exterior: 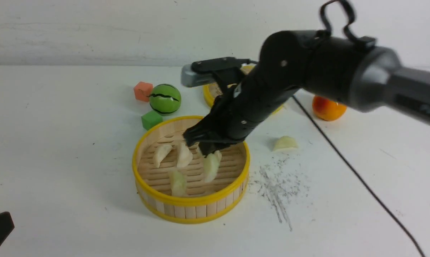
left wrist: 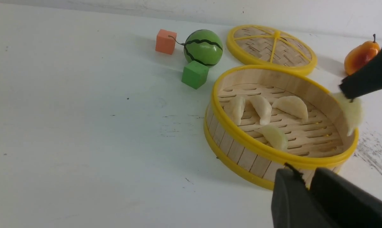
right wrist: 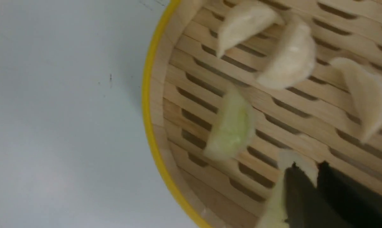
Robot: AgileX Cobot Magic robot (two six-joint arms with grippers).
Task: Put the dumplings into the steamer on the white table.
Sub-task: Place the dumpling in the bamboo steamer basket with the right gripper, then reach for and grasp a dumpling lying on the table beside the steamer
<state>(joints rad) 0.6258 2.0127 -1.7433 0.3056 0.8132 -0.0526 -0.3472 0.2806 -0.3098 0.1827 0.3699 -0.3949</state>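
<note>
The steamer (exterior: 190, 201) stands on the white table (exterior: 57, 160). On its slats lie two cream dumplings (exterior: 162, 154) (exterior: 183, 155) and a pale green one (exterior: 178, 182). A third cream dumpling (left wrist: 291, 106) shows in the left wrist view. My right gripper (exterior: 206, 151) hangs over the basket, shut on the edge of another pale green dumpling (exterior: 211, 167), which dangles upright above the floor. One more dumpling (exterior: 285, 143) lies on the table right of the steamer. My left gripper (left wrist: 301, 172) is slightly open and empty, well to the left of the steamer.
The woven lid (left wrist: 271, 47) lies behind the steamer. A toy watermelon (exterior: 165, 99), an orange cube (exterior: 143, 91) and a green cube (exterior: 151, 119) sit at its far left. An orange-red fruit (exterior: 328, 109) rests at far right. A black cable (exterior: 343, 160) crosses the table.
</note>
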